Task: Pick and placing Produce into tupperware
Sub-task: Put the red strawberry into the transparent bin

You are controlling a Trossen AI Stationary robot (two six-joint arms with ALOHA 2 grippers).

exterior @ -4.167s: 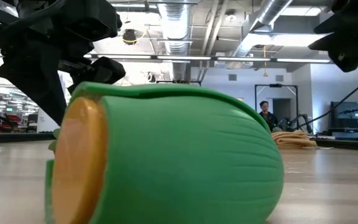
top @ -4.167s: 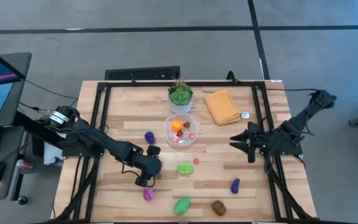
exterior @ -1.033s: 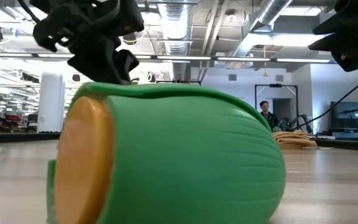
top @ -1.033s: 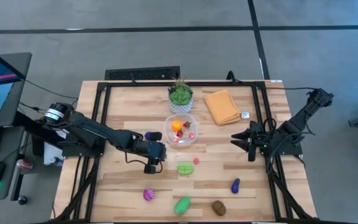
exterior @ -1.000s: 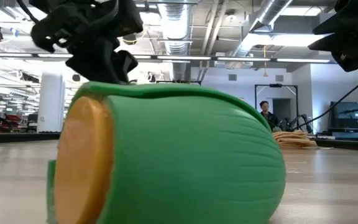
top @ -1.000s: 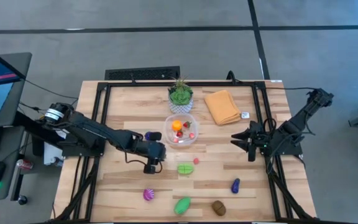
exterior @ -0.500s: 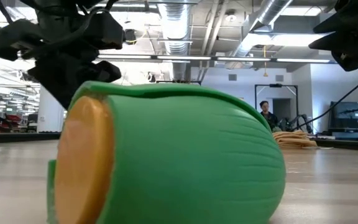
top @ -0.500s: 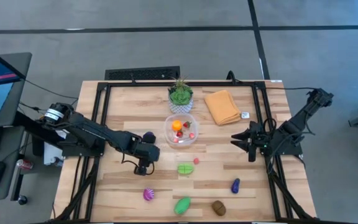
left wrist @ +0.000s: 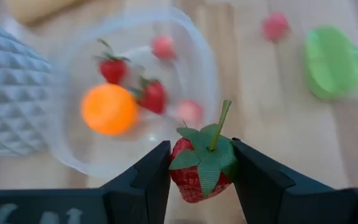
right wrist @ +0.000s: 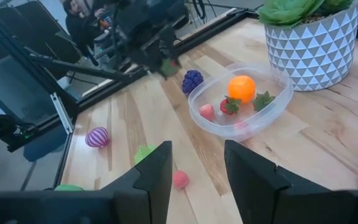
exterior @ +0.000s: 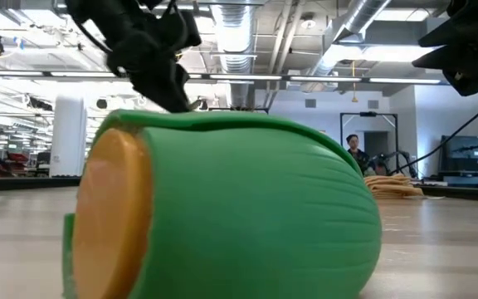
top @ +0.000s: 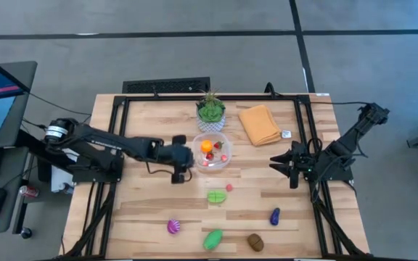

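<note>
The clear tupperware point(top: 211, 152) stands on its base at mid-table and holds an orange point(top: 206, 146), strawberries and pink pieces; it also shows in the left wrist view point(left wrist: 129, 93) and in the right wrist view point(right wrist: 241, 99). My left gripper point(top: 182, 161) hangs just left of the container, shut on a red toy strawberry point(left wrist: 201, 168) with a green leaf and stem. My right gripper point(top: 276, 164) waits open and empty near the table's right edge point(right wrist: 197, 165). Loose produce lies on the table: a green piece point(top: 216, 196), a small pink piece point(top: 229, 188) and purple grapes point(right wrist: 192, 81). My left gripper pinches the strawberry's red body point(left wrist: 180, 177) between its two fingers, one on each side. The fingers come from above. The strawberry is lifted clear of the table, beside the container's near-left rim, its leaf and stem point(left wrist: 219, 124) pointing away from the gripper.
A potted plant in a white pot point(top: 210, 112) stands behind the container, and a folded orange cloth point(top: 259, 124) lies to its right. Near the front edge lie a striped pink piece point(top: 173, 227), a green piece point(top: 212, 238), a brown piece point(top: 255, 241) and a purple eggplant point(top: 274, 216).
My left gripper has gone toward the table's far edge and a little right, up to the left side of the container. In the low view it swings left, then back right and higher.
</note>
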